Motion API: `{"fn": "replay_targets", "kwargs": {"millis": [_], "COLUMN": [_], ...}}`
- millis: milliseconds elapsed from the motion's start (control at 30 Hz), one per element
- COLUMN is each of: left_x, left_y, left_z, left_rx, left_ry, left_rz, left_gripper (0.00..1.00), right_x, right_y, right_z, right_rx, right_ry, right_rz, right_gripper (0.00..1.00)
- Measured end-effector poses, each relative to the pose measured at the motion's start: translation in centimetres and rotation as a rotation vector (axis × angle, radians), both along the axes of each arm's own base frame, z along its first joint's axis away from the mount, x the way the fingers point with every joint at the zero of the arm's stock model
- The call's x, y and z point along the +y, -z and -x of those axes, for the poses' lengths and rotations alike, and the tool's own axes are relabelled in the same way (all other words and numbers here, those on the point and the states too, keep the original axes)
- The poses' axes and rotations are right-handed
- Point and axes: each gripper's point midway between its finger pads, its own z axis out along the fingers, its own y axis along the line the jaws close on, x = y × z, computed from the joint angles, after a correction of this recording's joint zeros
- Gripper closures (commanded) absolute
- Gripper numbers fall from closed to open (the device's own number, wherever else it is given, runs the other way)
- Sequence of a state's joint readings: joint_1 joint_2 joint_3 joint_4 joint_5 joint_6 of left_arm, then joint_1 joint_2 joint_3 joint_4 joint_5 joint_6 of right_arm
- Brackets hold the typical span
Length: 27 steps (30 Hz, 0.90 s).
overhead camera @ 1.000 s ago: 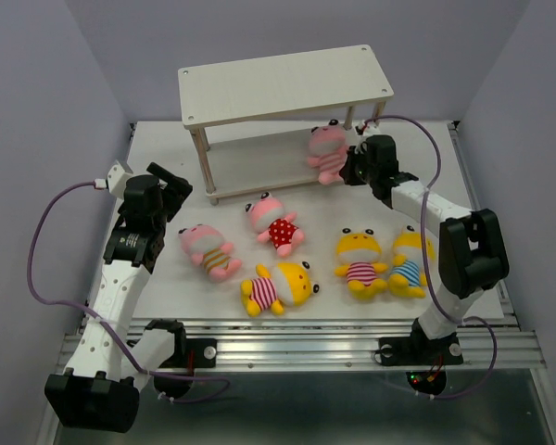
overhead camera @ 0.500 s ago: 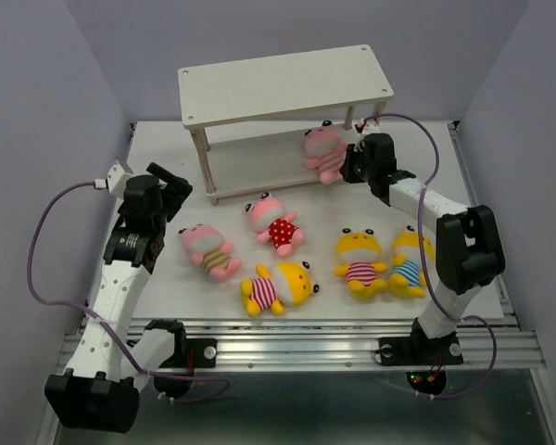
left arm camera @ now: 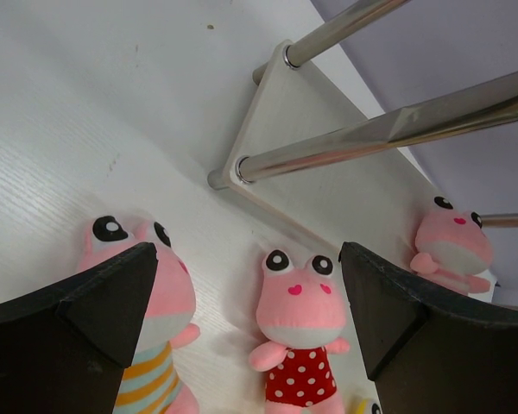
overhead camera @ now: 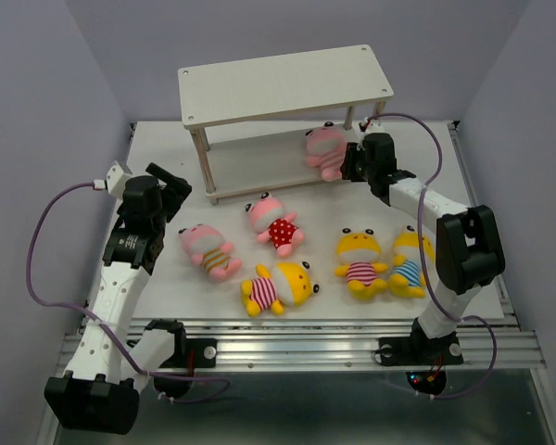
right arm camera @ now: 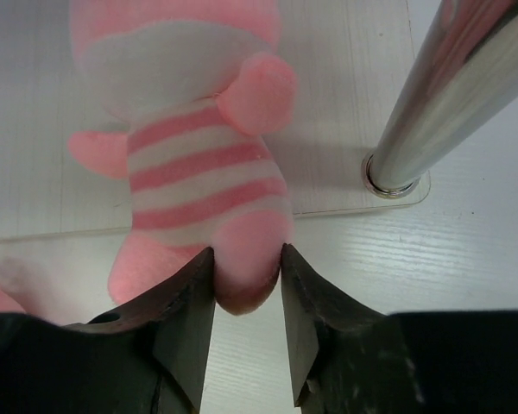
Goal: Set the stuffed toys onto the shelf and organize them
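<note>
At the right end of the light wooden two-tier shelf [overhead camera: 287,83], the right gripper [overhead camera: 348,167] is letting go of the pink plush frog w/ pink-and-white striped body [overhead camera: 324,150]. Wrist view: the black fingers [right arm camera: 186,328] are partly open, releasing one leg of that toy btwn them. Its head and trunk lie over the shelf's lower board [right arm camera: 345,86], w/ that leg past the board's front edge, near a shiny shelf post [right arm camera: 440,95].

Opposite side: the left gripper [overhead camera: 173,188] hangs over the white table [overhead camera: 167,139] near the shelf's left end, jaws spread wide, holding nothing.

Five more toys lie on the table in front of the shelf:
- pink frog w/ orange-striped body [overhead camera: 208,250]
- pink frog w/ red polka-dot body [overhead camera: 276,222]
- yellow frog w/ red-striped body [overhead camera: 278,286]
- yellow frog w/ pink-striped body [overhead camera: 359,258]
- yellow frog w/ blue-striped body [overhead camera: 410,261]
</note>
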State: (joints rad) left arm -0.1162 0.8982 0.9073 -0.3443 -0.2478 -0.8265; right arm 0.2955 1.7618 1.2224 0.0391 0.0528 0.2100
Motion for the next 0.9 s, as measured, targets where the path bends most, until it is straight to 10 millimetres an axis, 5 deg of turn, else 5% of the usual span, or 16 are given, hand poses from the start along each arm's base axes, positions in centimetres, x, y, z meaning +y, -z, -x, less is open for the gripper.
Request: {"fn": "replay_targets", "kwargs": {"millis": [200,467,567,633,900], "left_x": [0.0,0.0,0.0,0.0,-0.2], "left_y": [0.1,0.2,0.4,0.6,1.1], "left_z": [0.1,0.1,0.4,0.6,1.1], "left_rx": [0.005,0.007,0.010,0.015,0.029], "left_ry": [0.000,0.001,0.002,0.004,0.015], "left_rz": [-0.001,-0.001,0.000,0.000,0.004], "left_gripper": [0.01,0.01,0.01,0.01,0.01], "right_x": [-0.1,-0.5,-0.8,-0.9,-0.9], "right_y": [0.0,-0.4,-2.1,-3.8,-9.1], "right_z": [0.0,-0.1,0.1,0.3,3.4], "right_rx": [0.002,-0.005,-0.036,-0.069,-0.151], "right_ry": [0.018,0.046,0.060,0.064,0.023], "right_rz": [-0.008,-0.011,-0.021,-0.032,-0.092], "right_gripper": [0.33,0.27,0.20,0.00,0.00]}}
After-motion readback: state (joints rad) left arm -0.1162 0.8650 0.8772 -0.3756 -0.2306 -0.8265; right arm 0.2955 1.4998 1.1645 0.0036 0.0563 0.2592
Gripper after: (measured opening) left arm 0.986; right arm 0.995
